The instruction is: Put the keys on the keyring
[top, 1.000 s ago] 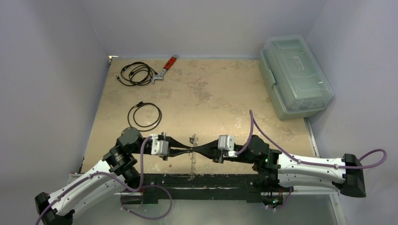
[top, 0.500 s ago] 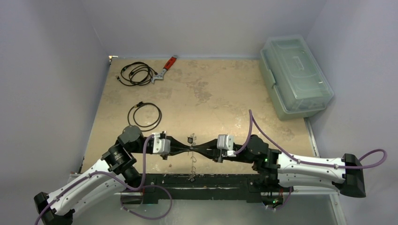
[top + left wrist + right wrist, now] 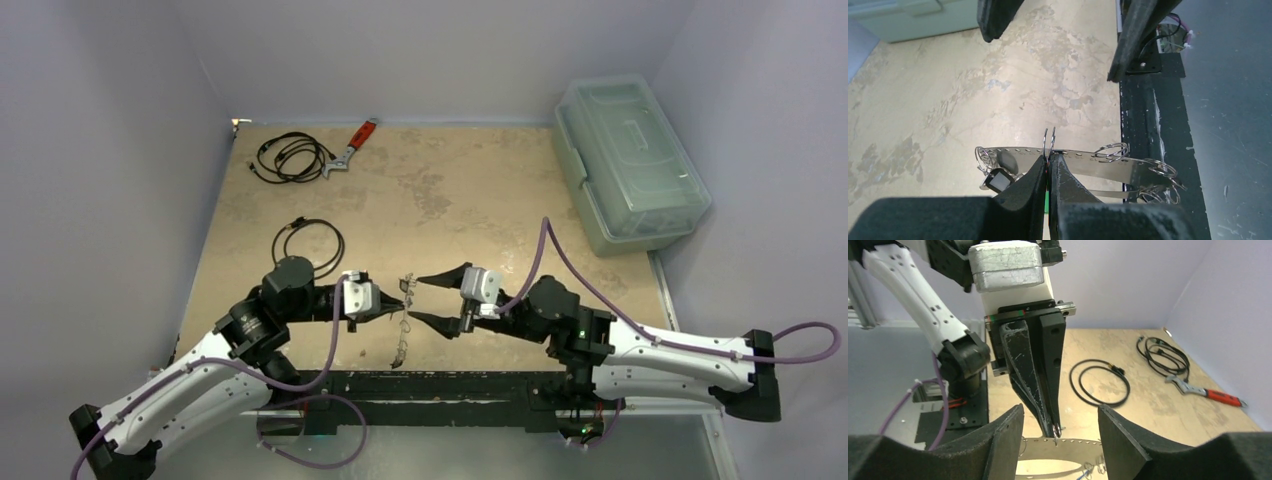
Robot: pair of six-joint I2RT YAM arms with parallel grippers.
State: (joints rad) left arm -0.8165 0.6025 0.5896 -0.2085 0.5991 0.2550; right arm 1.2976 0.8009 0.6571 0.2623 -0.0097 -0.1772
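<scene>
The left hand (image 3: 1048,165) is clenched on a small wire ring (image 3: 1052,140) at the upper edge of the keyring (image 3: 1078,161). The whole thin, perforated band hangs from that one pinch, above the near edge of the bench (image 3: 973,90). A key with a dark-and-white tag (image 3: 996,181) dangles at the band's left end, and more small rings cluster at its right end. Facing it from the right, the right hand (image 3: 414,297) is released, its jaws spread open to the right of the band and touching nothing.

The loop looks light, springy and slick, so it is likely to swing or twist. The firmest hold is probably across the band's flat, close beside the pinch. The keys are best taken by their tags.
</scene>
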